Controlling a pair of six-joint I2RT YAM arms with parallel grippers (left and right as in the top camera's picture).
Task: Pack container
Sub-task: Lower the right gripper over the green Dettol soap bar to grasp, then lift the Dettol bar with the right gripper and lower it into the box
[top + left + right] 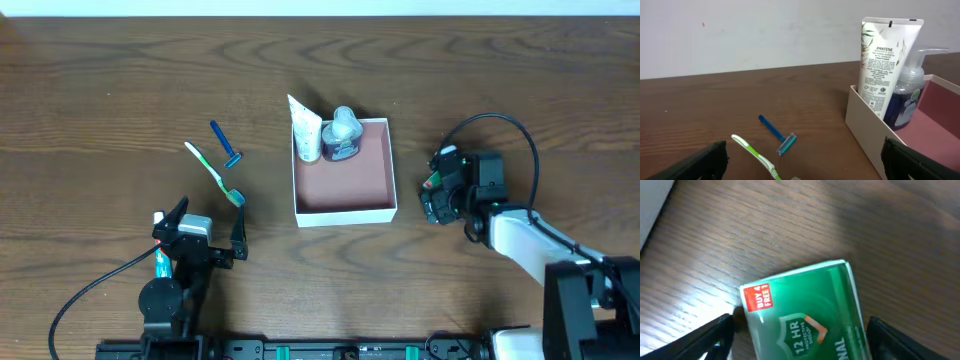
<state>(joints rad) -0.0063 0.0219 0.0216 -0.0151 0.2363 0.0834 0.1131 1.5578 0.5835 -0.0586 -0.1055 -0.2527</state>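
On the left of the wooden table (100,80), the left gripper (210,226) is seen raised well over the surface with its jaws spread wide and nothing held between them. Just beyond it, a green-and-white toothbrush (215,172) is laid flat on the wood, and a blue razor (226,146) is laid just beside it, slightly farther back; the two are kept apart from each other.

At the middle of the table, the container (345,212) is placed, its white walls framing a pinkish-brown floor. In its far-left corner a white conditioner tube (885,65) is stood upright against the wall, and a pump bottle (907,97) with dark blue contents is stood right beside it. The rest of the floor is left bare.

To the right, well clear of the container, the right gripper (433,190) is lowered to the table. Its jaws are held apart on either side of a green box (805,315) lying flat on the wood; a gap is seen at one finger, so the box is not clamped.
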